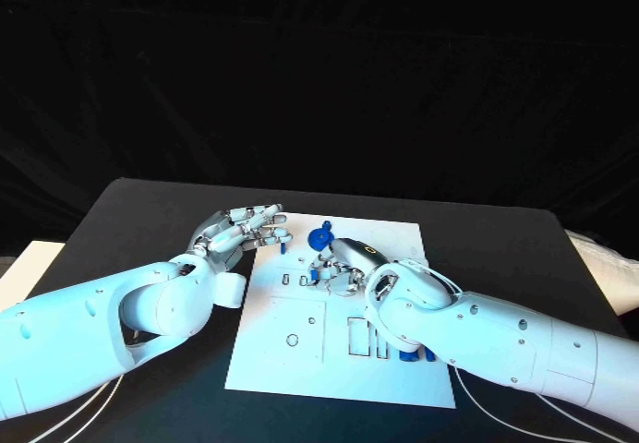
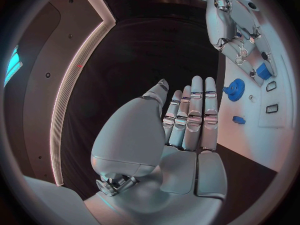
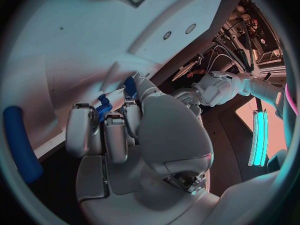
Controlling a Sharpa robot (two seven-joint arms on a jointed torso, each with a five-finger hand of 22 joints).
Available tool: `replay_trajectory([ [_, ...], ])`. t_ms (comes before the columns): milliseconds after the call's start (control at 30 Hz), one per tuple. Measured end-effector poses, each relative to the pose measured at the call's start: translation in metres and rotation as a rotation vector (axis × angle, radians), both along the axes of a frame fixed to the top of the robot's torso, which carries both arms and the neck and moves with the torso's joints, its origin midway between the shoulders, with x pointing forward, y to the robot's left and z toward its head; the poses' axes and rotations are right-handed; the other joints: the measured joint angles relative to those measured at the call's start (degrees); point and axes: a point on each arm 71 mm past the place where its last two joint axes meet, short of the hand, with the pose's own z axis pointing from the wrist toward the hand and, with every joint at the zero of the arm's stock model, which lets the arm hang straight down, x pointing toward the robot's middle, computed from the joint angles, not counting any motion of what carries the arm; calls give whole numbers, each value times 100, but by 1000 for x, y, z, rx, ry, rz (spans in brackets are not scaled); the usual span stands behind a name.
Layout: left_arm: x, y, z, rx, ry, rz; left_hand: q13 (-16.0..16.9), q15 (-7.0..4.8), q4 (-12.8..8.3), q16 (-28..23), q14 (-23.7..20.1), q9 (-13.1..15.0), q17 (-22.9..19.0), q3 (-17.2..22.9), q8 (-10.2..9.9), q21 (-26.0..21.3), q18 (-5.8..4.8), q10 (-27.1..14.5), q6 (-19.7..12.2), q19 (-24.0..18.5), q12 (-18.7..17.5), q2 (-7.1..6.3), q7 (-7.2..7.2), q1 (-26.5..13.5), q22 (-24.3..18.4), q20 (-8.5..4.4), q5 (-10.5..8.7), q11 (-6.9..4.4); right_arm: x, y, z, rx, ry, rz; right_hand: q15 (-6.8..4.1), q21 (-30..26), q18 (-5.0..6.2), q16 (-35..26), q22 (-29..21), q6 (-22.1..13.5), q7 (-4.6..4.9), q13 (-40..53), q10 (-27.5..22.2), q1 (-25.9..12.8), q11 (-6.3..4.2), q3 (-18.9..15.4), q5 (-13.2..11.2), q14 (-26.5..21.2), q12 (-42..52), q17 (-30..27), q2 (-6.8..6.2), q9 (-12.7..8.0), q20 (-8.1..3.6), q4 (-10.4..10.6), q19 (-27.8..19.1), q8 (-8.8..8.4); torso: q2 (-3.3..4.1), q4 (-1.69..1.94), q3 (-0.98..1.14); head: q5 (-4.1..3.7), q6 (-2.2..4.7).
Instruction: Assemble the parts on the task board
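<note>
The white task board (image 1: pixel 319 355) lies in the middle of the black table. My right hand (image 1: pixel 343 263) is over its upper part, fingers curled. In the right wrist view the fingertips (image 3: pixel 115 117) pinch a small blue part (image 3: pixel 105 106) above the board; the left wrist view shows that blue part (image 2: pixel 264 71) beside the right hand (image 2: pixel 234 32). A blue gear (image 1: pixel 319 238) stands on the board just beyond the right hand, also seen as the gear (image 2: pixel 235 89). My left hand (image 1: pixel 247 231) hovers at the board's upper left corner, fingers straight, holding nothing.
Another small blue piece (image 2: pixel 239 119) lies on the board near the gear. More blue parts (image 1: pixel 413 353) sit by the slots (image 1: pixel 359 337) under my right forearm. A blue cylinder (image 3: pixel 19 145) lies on the board beside the right hand. Black table surrounds the board.
</note>
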Motion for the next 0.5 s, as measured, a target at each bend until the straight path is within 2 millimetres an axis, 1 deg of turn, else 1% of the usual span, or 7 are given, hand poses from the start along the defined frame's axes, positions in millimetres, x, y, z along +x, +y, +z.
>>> replay_trajectory([
  [200,0,0,0,0,0,0,0,0,0,0,0,0,-1,0,0,0,0,0,0,0,0,0,0,0,0,0,0,0,-1,1,0,-15,-5,3,0,0,0,-24,-13,-3,1,-4,-21,-31,21,0,0,0,-36,3,-31,-13,0,0,0,-9,1,1,-1,-8,-9],
  [267,0,0,0,0,0,0,0,0,0,0,0,0,-1,0,0,0,0,0,0,0,0,0,0,0,0,0,0,0,-2,1,0,-21,-8,4,0,-23,0,-24,-38,-32,29,-17,-41,-76,41,0,-17,0,-81,4,-76,-17,20,0,-20,-36,1,3,-1,-14,-12],
  [333,0,0,0,0,0,1,0,0,0,0,0,0,-1,0,0,0,0,0,0,0,0,0,0,0,0,0,0,0,-2,1,0,-28,-12,5,3,-23,0,-26,-58,-66,62,-82,-73,-106,51,-2,-26,-3,-142,5,-106,-31,1,2,-42,-53,1,5,-1,-19,-13],
  [367,0,0,0,0,0,1,0,0,0,0,0,0,-1,0,0,0,-1,0,0,0,0,0,0,0,0,0,0,0,-2,1,0,-31,-15,5,26,-43,0,-28,-71,-85,82,-132,-92,-121,52,-19,-26,-17,-180,4,-121,-34,20,19,-61,-76,2,7,-1,-21,-13],
  [433,0,0,0,0,0,1,0,0,0,0,0,0,-1,0,0,0,-1,0,0,0,0,0,0,0,0,0,0,0,-2,1,0,-37,-20,5,43,-49,0,-28,-96,-117,114,-442,-146,-153,82,-34,-26,-1,-258,4,-152,-50,20,35,-61,-90,2,7,-1,-22,-14],
  [467,0,0,0,0,0,1,0,0,0,0,0,0,-1,-1,0,0,-1,0,0,0,0,0,0,0,0,0,0,0,-2,1,0,-39,-22,5,43,-49,0,-28,-105,-138,114,-585,-154,-174,74,-40,-25,-1,-311,4,-173,-49,32,41,-73,-110,2,7,-1,-22,-14],
  [500,0,0,0,0,0,1,0,0,0,0,0,0,-1,0,0,0,0,0,0,0,0,0,0,0,0,0,0,0,-3,2,0,-42,-25,5,43,-49,0,-28,-112,-159,116,-927,-180,-191,98,-49,-25,-1,-354,4,-191,-50,41,50,-82,-128,3,7,-1,-23,-14],
])
